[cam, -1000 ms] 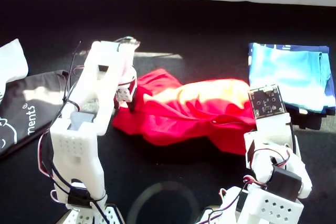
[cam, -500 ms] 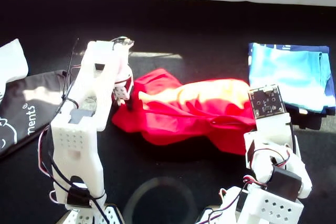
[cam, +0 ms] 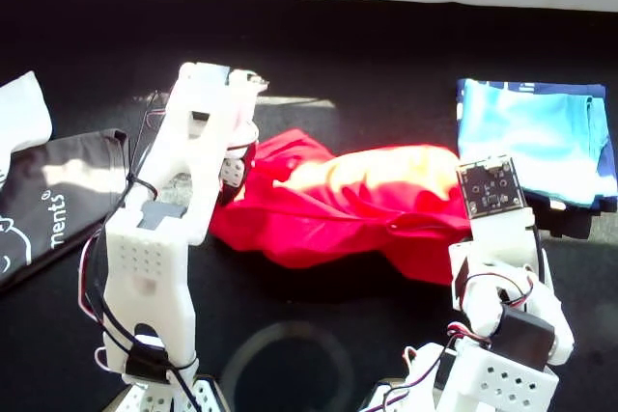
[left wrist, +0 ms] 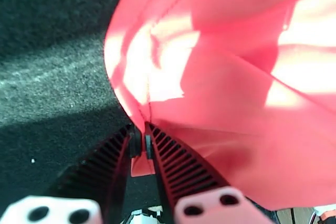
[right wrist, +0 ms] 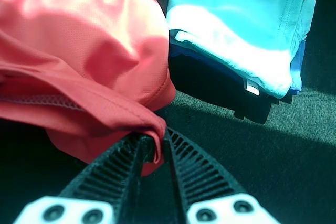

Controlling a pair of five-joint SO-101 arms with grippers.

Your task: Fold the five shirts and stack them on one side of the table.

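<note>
**Jaws of both grippers pressed onto one red shirt**

Jaws are seen pressed together on cloth at both of the two grippers. In the left wrist view, a folded edge of the red shirt [left wrist: 236,103] is pinched between the ribbed fingers of the left gripper [left wrist: 140,132], with almost no gap left between them. In the right wrist view, a hemmed fold of the same shirt [right wrist: 79,51] is clamped in the right gripper [right wrist: 157,141], its two fingers drawn nearly together around the seam.

One red shirt [cam: 357,205] is counted in the high view. It is spread in a loose, crumpled band across the middle of the black table [cam: 386,55]. Its 9 o'clock end is held at the left gripper [cam: 237,166], and its 4 o'clock end is held under the wrist of the right arm [cam: 502,277].

One stack of folded shirts [cam: 526,137] is placed toward 2 o'clock on the table, near the red shirt but apart from it. A light blue shirt is laid on top, a darker blue one shows at its edges, and a black layer is seen below; in the right wrist view the stack [right wrist: 236,19] is shown just beyond the red cloth. Whether more than three pieces are piled there cannot be told.

Toward 9 o'clock, one black shirt [cam: 48,200] with white print is laid flat. One white garment [cam: 19,113] is seen at 10 o'clock, cut by the edge.
</note>
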